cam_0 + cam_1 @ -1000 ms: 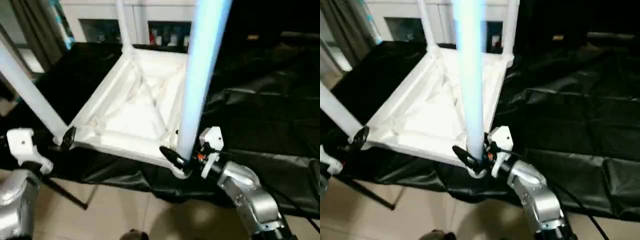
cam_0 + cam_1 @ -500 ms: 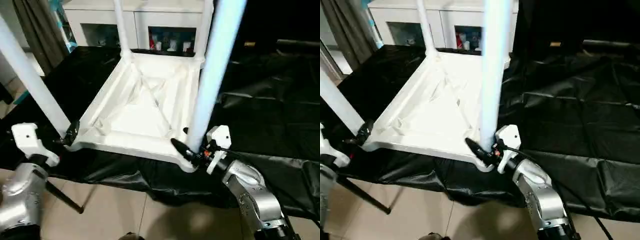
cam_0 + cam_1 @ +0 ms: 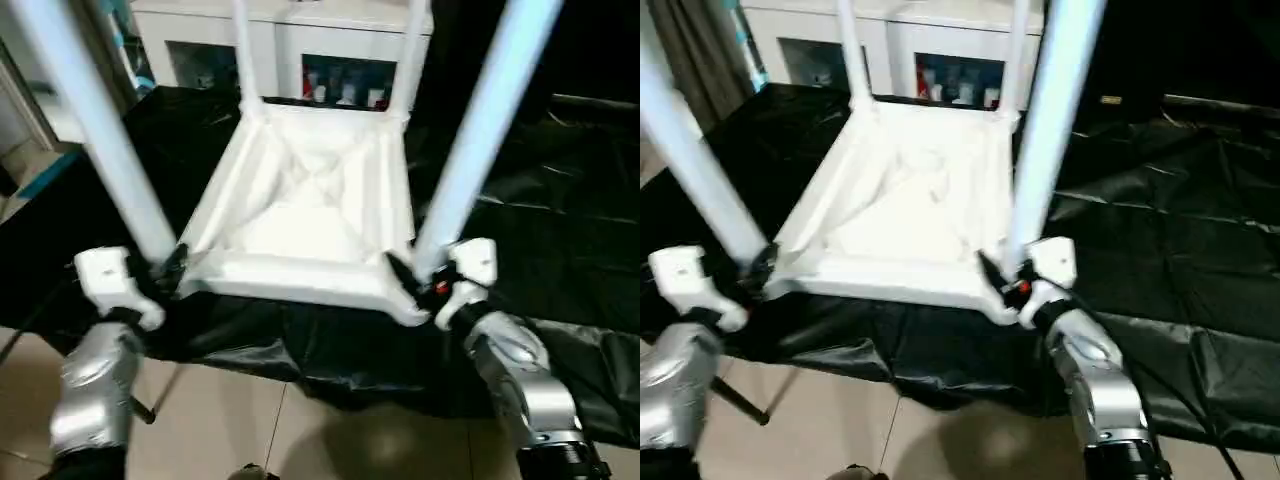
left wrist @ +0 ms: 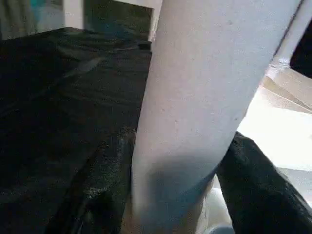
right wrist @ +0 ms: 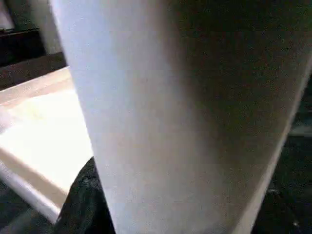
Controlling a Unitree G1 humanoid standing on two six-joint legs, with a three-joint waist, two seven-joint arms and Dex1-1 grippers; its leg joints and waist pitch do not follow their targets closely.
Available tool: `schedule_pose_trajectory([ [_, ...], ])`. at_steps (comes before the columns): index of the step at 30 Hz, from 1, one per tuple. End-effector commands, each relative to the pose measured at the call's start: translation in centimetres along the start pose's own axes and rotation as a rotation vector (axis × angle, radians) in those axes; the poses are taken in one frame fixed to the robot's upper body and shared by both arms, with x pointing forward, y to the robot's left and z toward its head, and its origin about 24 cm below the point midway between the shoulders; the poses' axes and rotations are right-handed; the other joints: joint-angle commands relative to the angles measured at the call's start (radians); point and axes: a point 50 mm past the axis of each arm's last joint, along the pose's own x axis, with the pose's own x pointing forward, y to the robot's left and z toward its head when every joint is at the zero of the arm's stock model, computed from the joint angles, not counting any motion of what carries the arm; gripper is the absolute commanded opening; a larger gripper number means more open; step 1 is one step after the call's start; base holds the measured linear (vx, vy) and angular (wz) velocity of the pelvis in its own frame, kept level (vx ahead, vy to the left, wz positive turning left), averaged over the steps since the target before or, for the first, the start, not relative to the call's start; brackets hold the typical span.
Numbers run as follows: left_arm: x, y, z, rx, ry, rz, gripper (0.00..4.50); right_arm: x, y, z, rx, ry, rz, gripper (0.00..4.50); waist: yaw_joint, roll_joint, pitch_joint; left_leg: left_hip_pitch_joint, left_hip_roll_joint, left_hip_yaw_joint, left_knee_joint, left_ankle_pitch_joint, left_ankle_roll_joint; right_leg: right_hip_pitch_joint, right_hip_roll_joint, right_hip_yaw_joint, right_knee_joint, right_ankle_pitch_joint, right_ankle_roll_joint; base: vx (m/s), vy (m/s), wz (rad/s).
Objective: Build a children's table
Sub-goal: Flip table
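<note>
Two silver, rounded forearms — left arm, right arm — each end in a white angular wrist block. The right gripper has black fingers and a small red-orange mark beside its block.

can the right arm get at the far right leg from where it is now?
Probably not as things stand. The right gripper is clamped on the near right leg at its socket, and the far right leg stands across the whole upturned top, by the cabinet.
</note>
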Motion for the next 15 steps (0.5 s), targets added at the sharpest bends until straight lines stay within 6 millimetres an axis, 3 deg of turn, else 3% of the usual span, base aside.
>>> schedule_pose_trajectory([
  [1,1.1,-2.5,-0.2,0.019,0.014,-0.106,2.42,0.0,0.4,0.2,0.014,-0.025,-0.009,1.89,-0.008,-0.005,-0.058,0.036,0.085,-0.037,-0.083,-0.204,0.01,0.017,-0.1,0.069,-0.08,-0.191,-0.162,0.0,0.0,0.0],
  [3,1.5,-3.5,-0.1,0.029,0.012,-0.138,2.34,-0.5,-0.1,0.2,0.001,-0.029,-0.047,1.89,-0.01,-0.003,-0.06,0.026,0.084,-0.038,-0.084,-0.18,0.014,0.025,-0.101,0.069,-0.076,-0.162,-0.157,0.0,0.0,0.0],
  [4,1.7,-4.2,-0.1,0.032,0.01,-0.16,2.24,-0.9,-0.4,0.2,0.003,-0.032,-0.075,1.89,-0.009,-0.002,-0.064,0.032,0.085,-0.036,-0.081,-0.169,0.018,0.021,-0.099,0.069,-0.072,-0.132,-0.161,0.0,0.0,0.0],
  [5,2.0,-5.1,0.0,0.041,0.009,-0.198,2.23,-1.3,-1.0,0.2,0.0,-0.034,-0.109,1.88,-0.007,0.011,-0.066,0.029,0.083,-0.039,-0.08,-0.162,0.02,0.024,-0.099,0.068,-0.068,-0.109,-0.168,0.0,0.0,0.0],
  [6,2.2,-5.9,0.1,0.05,0.01,-0.232,2.22,-1.7,-1.5,0.2,-0.009,-0.034,-0.145,1.88,-0.007,0.003,-0.064,0.031,0.085,-0.036,-0.08,-0.161,0.022,0.023,-0.097,0.069,-0.071,-0.092,-0.167,0.0,0.0,0.0],
  [7,2.4,-6.8,0.2,0.047,0.011,-0.266,2.22,-2.1,-2.1,0.2,-0.011,-0.033,-0.174,1.88,-0.004,0.002,-0.065,0.033,0.085,-0.035,-0.079,-0.157,0.022,0.022,-0.097,0.07,-0.07,-0.083,-0.168,0.0,0.0,0.0],
  [8,2.8,-7.9,0.5,0.032,0.005,-0.282,2.21,-2.3,-2.8,0.2,-0.025,-0.021,-0.197,1.88,0.002,0.043,-0.069,0.034,0.083,-0.037,-0.077,-0.175,0.009,0.021,-0.096,0.068,-0.069,-0.071,-0.176,0.0,0.0,0.0],
  [9,2.8,-7.9,0.5,0.033,0.006,-0.281,2.2,-2.3,-2.9,0.1,-0.027,-0.018,-0.2,1.88,0.002,0.043,-0.069,0.034,0.083,-0.037,-0.077,-0.175,0.009,0.021,-0.096,0.068,-0.069,-0.071,-0.176,0.0,0.0,0.0],
  [10,2.9,-8.2,0.5,0.038,0.013,-0.272,2.2,-2.1,-3.3,-0.1,-0.044,0.0,-0.222,1.88,0.0,0.015,-0.067,0.028,0.08,-0.035,-0.076,-0.188,0.008,0.03,-0.096,0.067,-0.069,-0.059,-0.185,0.0,0.0,0.0],
  [11,2.9,-8.2,0.4,0.041,0.018,-0.268,2.2,-2.0,-3.6,-0.2,-0.051,0.011,-0.23,1.87,0.007,0.056,-0.07,0.028,0.078,-0.04,-0.073,-0.196,0.003,0.028,-0.103,0.066,-0.063,-0.067,-0.189,0.0,0.0,0.0],
  [12,3.0,-8.3,0.5,0.038,0.02,-0.247,2.2,-1.7,-3.6,-0.3,-0.054,0.009,-0.212,2.22,-0.007,0.04,-0.066,0.02,0.077,-0.039,-0.077,-0.225,0.005,0.033,-0.098,0.063,-0.074,-0.091,-0.187,0.0,0.0,0.0],
  [13,3.0,-8.3,0.5,0.038,0.02,-0.247,2.19,-1.7,-3.6,-0.3,-0.054,0.009,-0.212,2.56,-0.008,0.036,-0.067,0.02,0.075,-0.041,-0.077,-0.227,0.007,0.037,-0.099,0.063,-0.074,-0.102,-0.186,0.0,0.0,0.0],
  [14,3.1,-8.3,0.4,0.028,0.025,-0.212,2.18,-1.1,-3.8,-0.1,-0.052,-0.011,-0.181,2.56,-0.003,0.05,-0.069,0.022,0.072,-0.04,-0.07,-0.217,0.02,0.034,-0.103,0.064,-0.076,-0.122,-0.184,0.0,0.0,0.0],
  [15,3.2,-8.3,0.4,0.027,0.028,-0.202,2.18,-0.8,-3.9,0.1,-0.053,-0.021,-0.178,2.56,-0.008,0.046,-0.07,0.019,0.073,-0.039,-0.07,-0.22,0.026,0.036,-0.105,0.063,-0.079,-0.133,-0.187,0.0,0.0,0.0],
])
